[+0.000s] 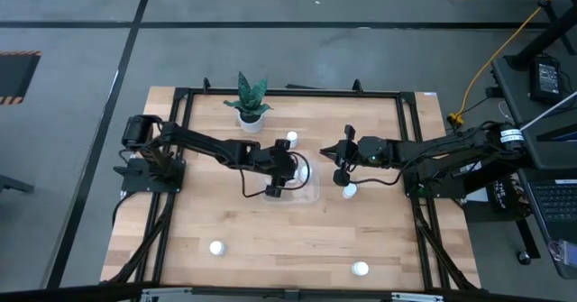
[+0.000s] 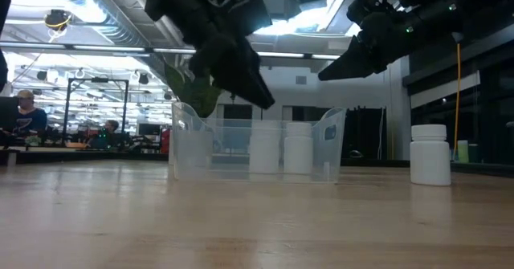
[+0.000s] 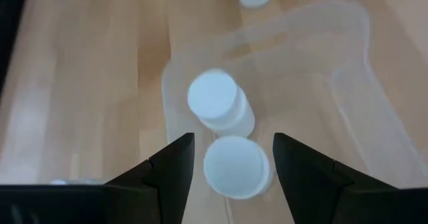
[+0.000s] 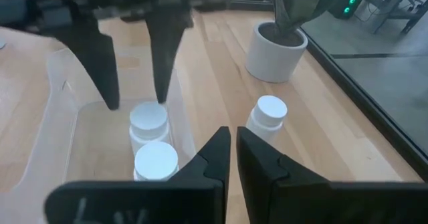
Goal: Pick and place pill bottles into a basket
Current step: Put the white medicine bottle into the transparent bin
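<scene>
The basket (image 1: 308,195), a clear shallow tray, lies at the table's middle. Two white pill bottles stand upright on its floor, side by side (image 3: 214,100) (image 3: 235,167), and they also show in the right wrist view (image 4: 148,120) (image 4: 156,160). My left gripper (image 4: 137,100) hangs open just above them. Its fingers stand on either side of one bottle's top without touching it. My right gripper (image 4: 232,144) is shut and holds nothing. It hovers to the right of the basket (image 1: 326,149), above the table.
Loose pill bottles (image 1: 350,191) stand near the plant (image 1: 291,138), just right of the basket, and toward the near edge at left (image 1: 216,246) and at right (image 1: 361,269). A white pot with a green plant (image 1: 251,114) stands at the far side.
</scene>
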